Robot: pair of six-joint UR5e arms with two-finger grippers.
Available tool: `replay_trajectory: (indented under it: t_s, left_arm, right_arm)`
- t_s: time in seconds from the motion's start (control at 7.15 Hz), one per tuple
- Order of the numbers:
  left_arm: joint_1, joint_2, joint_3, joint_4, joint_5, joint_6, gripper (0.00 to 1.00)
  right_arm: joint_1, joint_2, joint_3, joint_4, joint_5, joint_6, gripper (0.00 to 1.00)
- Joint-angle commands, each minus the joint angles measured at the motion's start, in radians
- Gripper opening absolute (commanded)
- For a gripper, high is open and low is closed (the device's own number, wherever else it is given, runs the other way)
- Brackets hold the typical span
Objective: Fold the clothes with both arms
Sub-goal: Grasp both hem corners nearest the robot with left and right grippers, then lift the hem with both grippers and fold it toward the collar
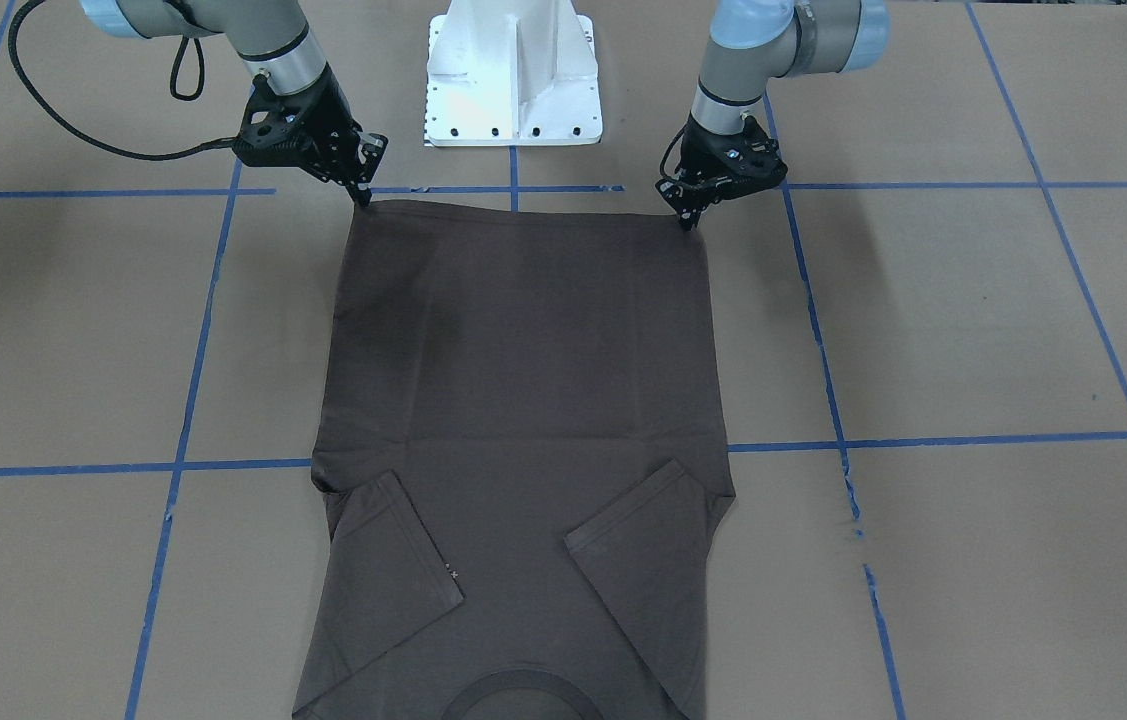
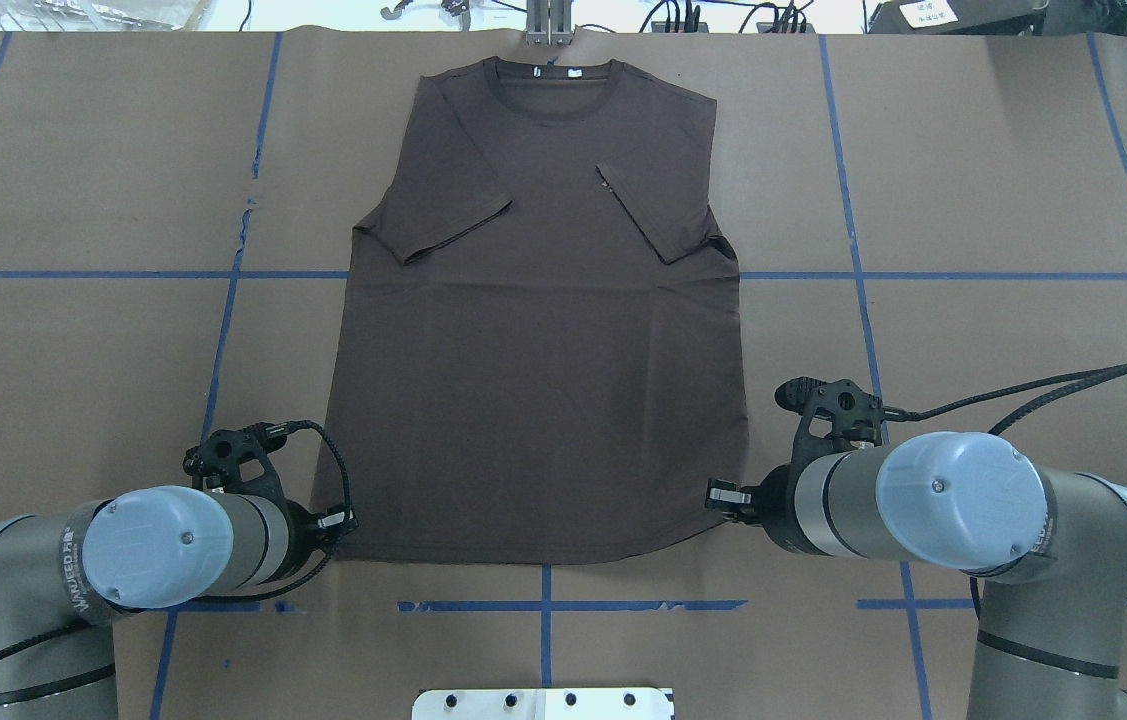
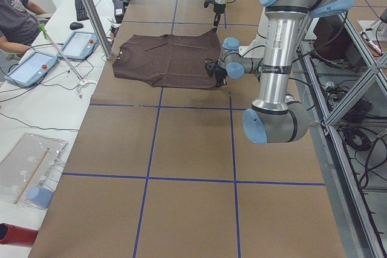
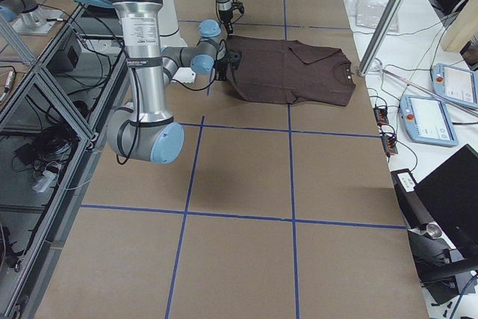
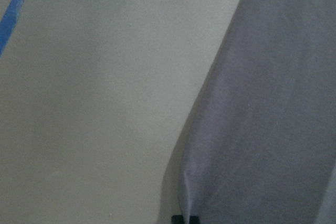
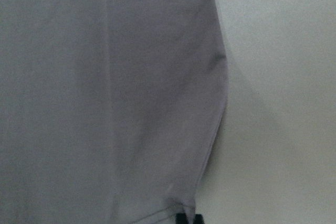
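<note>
Pinching T-shirt (image 1: 523, 380) hem corners | left fingers (image 1: 689, 216) | right fingers (image 1: 361, 190) (sleeves folded in)

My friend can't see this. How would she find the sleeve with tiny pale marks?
On the brown table with blue tape lines lies one dark T-shirt. Both sleeves are folded onto its chest; hers is the sleeve on the robot's right, the only one with pale specks at its hem.
</note>
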Motion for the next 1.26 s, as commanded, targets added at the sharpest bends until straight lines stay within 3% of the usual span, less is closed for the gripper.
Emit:
replay_trajectory:
  t_s: [0.0, 0.42, 0.84, 1.12]
  left_arm:
    - [0.001, -0.001, -0.029, 0.01, -0.002, 0.0, 0.0]
    - [0.023, 0.0, -0.242, 0.154, -0.012, 0.012, 0.0]
    - [0.164, 0.005, -0.392, 0.272, -0.014, 0.014, 0.0]
    - [0.247, 0.016, -0.451, 0.335, -0.011, 0.017, 0.0]
  right_arm:
    - [0.0, -0.002, 0.001, 0.0, 0.004, -0.002, 0.0]
    - [0.031, -0.026, 0.073, 0.0, 0.116, -0.003, 0.0]
    - [-0.006, -0.15, 0.232, -0.006, 0.306, 0.0, 0.0]
    - [-0.096, -0.243, 0.315, -0.006, 0.306, 0.008, 0.0]
